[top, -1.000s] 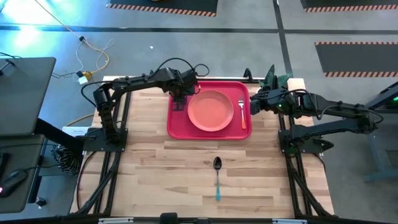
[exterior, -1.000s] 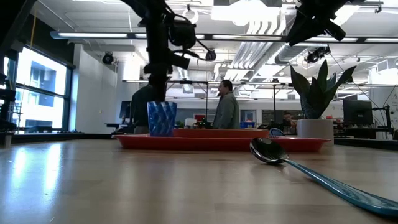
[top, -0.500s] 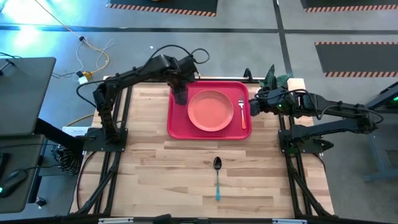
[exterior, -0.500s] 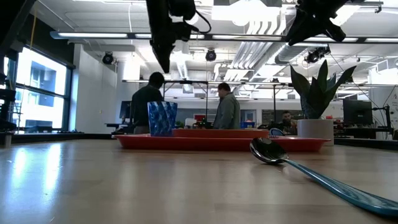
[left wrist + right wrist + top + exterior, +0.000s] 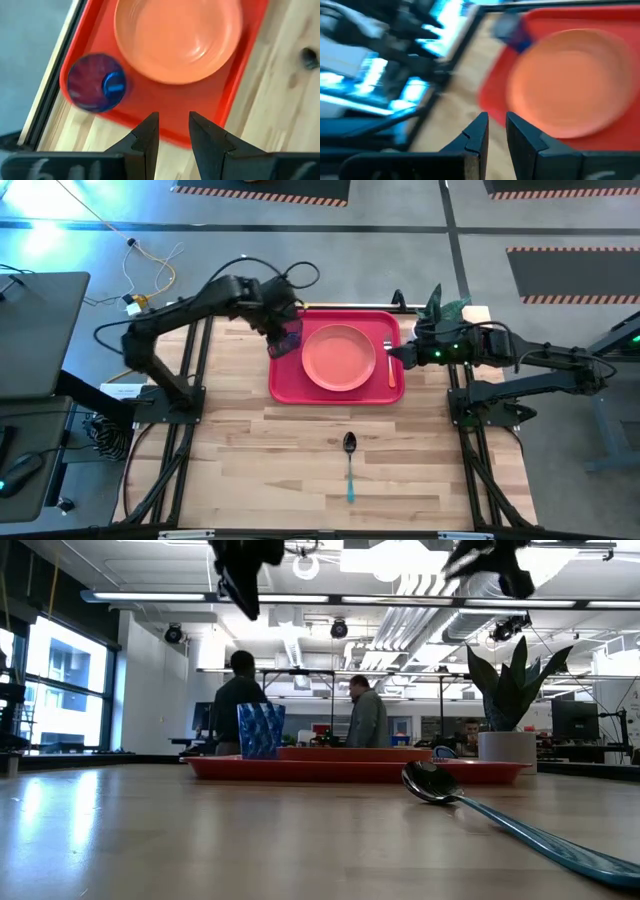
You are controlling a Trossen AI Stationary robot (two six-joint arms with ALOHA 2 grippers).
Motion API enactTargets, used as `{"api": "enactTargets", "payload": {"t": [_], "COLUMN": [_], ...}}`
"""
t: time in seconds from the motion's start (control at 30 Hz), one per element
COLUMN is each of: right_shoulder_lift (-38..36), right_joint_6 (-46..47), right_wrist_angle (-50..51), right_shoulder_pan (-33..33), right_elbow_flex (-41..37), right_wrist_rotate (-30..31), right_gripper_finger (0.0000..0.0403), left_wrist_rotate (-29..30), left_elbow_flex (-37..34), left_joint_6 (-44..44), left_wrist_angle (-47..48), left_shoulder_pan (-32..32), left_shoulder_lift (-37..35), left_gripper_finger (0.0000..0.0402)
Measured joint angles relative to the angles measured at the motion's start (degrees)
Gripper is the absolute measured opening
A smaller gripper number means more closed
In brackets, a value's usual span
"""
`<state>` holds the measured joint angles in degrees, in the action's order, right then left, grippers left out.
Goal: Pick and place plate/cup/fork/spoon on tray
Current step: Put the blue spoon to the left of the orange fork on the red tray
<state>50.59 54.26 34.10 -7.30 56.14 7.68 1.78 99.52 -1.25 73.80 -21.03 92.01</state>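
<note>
The small spoon with the dark metal bowl and teal-blue handle (image 5: 348, 462) is the 1 item not yet on the large bright red rectangular plastic tray (image 5: 283, 380); it lies on the bare light wooden table (image 5: 250, 460), well apart from both grippers, on the near side of the tray from each. The round salmon-pink plastic plate (image 5: 339, 357), the small translucent blue-purple tumbler cup (image 5: 288, 340) and the small fork with silver tines and an orange-red handle (image 5: 390, 363) all sit inside the tray.

The left gripper (image 5: 278, 332) hangs above the cup's corner of the tray, its 2 fingers (image 5: 148, 134) spread a little with nothing between them. The right gripper (image 5: 400, 354) hovers just beside the fork, at the tray's edge on its own side; its fingers (image 5: 477, 131) stand slightly apart and hold nothing.

The step still to come is, I judge, fetching the spoon. To do it well, the chosen arm should travel out over the table, line its fingers across the thin handle rather than along it, and come down close to the wood, since the handle lies flat and offers little to grip. Pinch near the handle's middle so the heavier bowl does not tip it, then lift level and set it on the tray strip beside the fork, clear of the plate
</note>
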Motion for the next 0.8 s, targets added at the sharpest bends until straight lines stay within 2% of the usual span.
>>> {"api": "enactTargets", "payload": {"t": [0.13, 0.43, 0.67, 0.8], "right_shoulder_lift": [0.01, 1.46, 6.56, 11.63], "right_joint_6": [0.90, -1.71, -1.24, -1.63], "right_wrist_angle": [-8.68, -31.26, -40.62, -40.04], "right_shoulder_pan": [2.17, 9.64, 15.17, 18.09], "right_elbow_flex": [0.00, 0.00, 0.16, 4.25], "right_wrist_rotate": [-1.64, 3.46, 5.32, 6.73], "right_gripper_finger": [0.0058, 0.0058, 0.0058, 0.0058], "left_wrist_rotate": [0.11, 0.20, 0.37, 0.37], "left_elbow_flex": [-5.60, -16.65, -22.11, -23.91], "left_joint_6": [0.17, 2.23, 2.93, 2.92], "left_wrist_angle": [-4.97, -13.90, -15.08, -15.14], "left_shoulder_pan": [2.70, 6.91, 8.69, 9.13], "left_shoulder_lift": [-6.29, -18.27, -23.47, -25.27], "left_gripper_finger": [0.0097, 0.0097, 0.0097, 0.0097]}}
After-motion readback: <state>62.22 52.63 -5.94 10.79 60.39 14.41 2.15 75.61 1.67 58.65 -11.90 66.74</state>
